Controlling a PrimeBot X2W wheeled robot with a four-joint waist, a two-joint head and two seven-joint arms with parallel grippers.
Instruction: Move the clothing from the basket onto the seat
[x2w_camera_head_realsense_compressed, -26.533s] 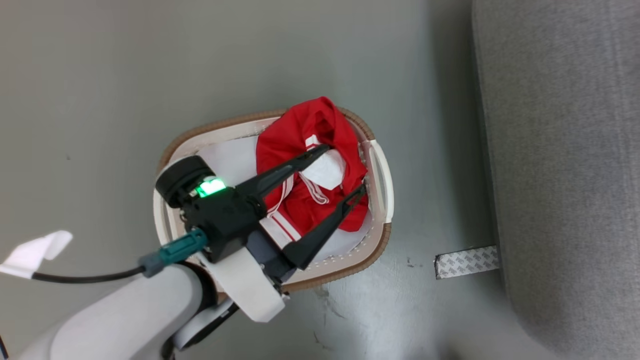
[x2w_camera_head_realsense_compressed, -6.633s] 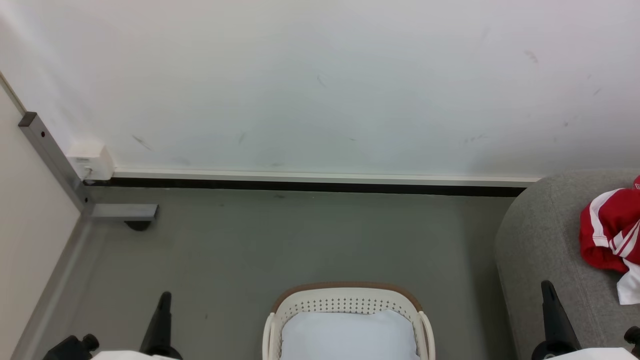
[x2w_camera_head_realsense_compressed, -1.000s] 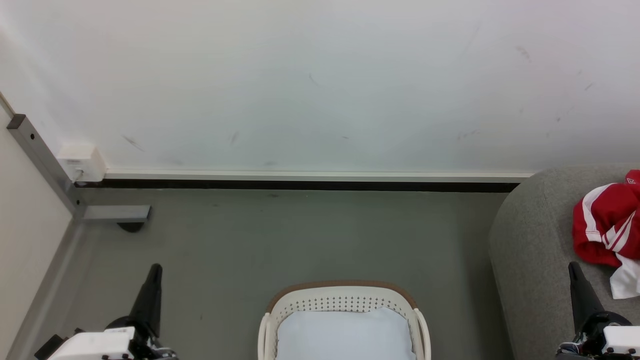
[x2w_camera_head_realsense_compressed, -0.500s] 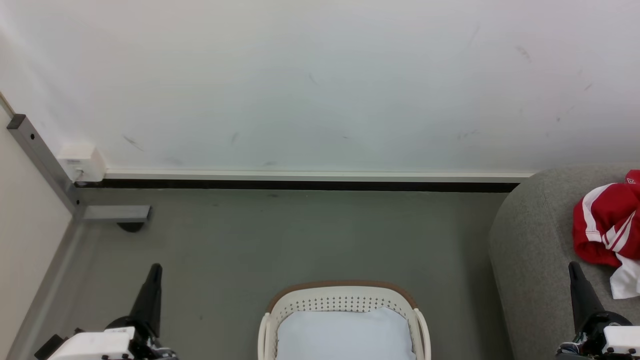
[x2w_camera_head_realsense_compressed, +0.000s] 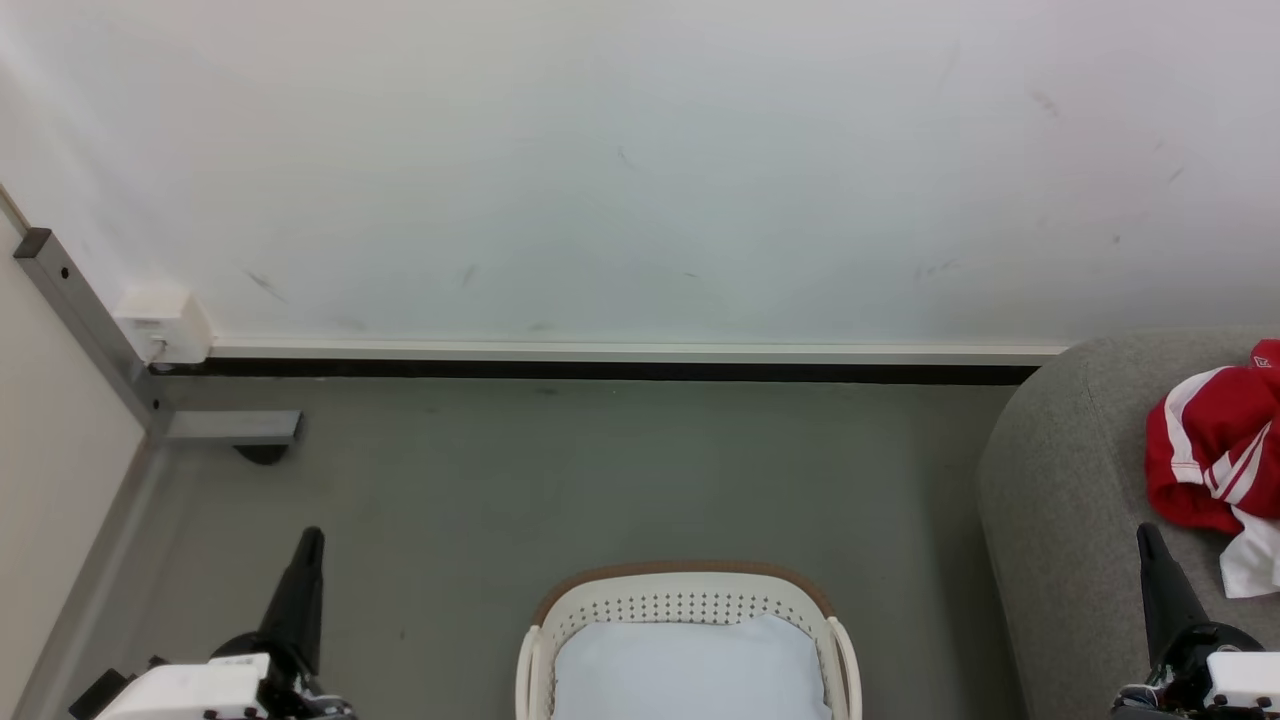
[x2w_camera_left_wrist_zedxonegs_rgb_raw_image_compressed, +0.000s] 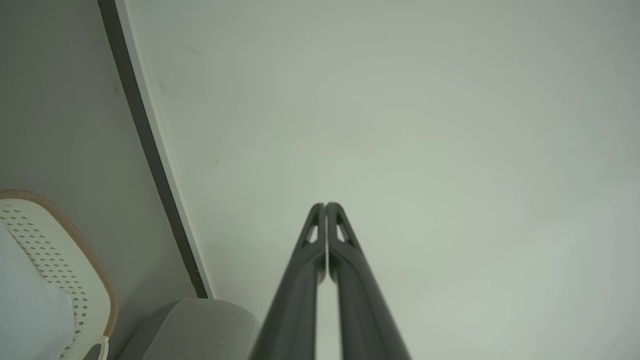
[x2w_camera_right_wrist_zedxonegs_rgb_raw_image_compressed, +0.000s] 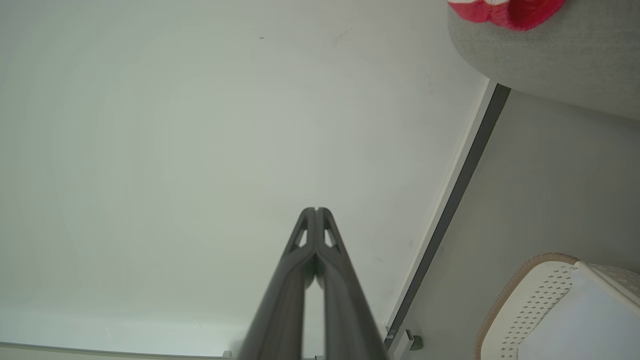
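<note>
Grey floor (x2w_camera_head_realsense_compressed: 600, 470); clothing (x2w_camera_head_realsense_compressed: 1205, 450) heaped on sofa (x2w_camera_head_realsense_compressed: 1070, 480), long axis wall (x2w_camera_head_realsense_compressed: 640, 150)-to-robot, white end robotward; left gripper (x2w_camera_left_wrist_zedxonegs_rgb_raw_image_compressed: 325, 206), right gripper (x2w_camera_right_wrist_zedxonegs_rgb_raw_image_compressed: 316, 210) clenched, empty.

My left gripper (x2w_camera_head_realsense_compressed: 310, 540) and right gripper (x2w_camera_head_realsense_compressed: 1147, 535) have slim dark tapering fingers, with triangular cut-outs near the tips, mounted on white wrist housings (x2w_camera_head_realsense_compressed: 185, 690) dotted with dark screws.

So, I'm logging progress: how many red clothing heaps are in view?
1: the clothing lies on the seat, cut by the head view's right edge, so more may be hidden.
</note>
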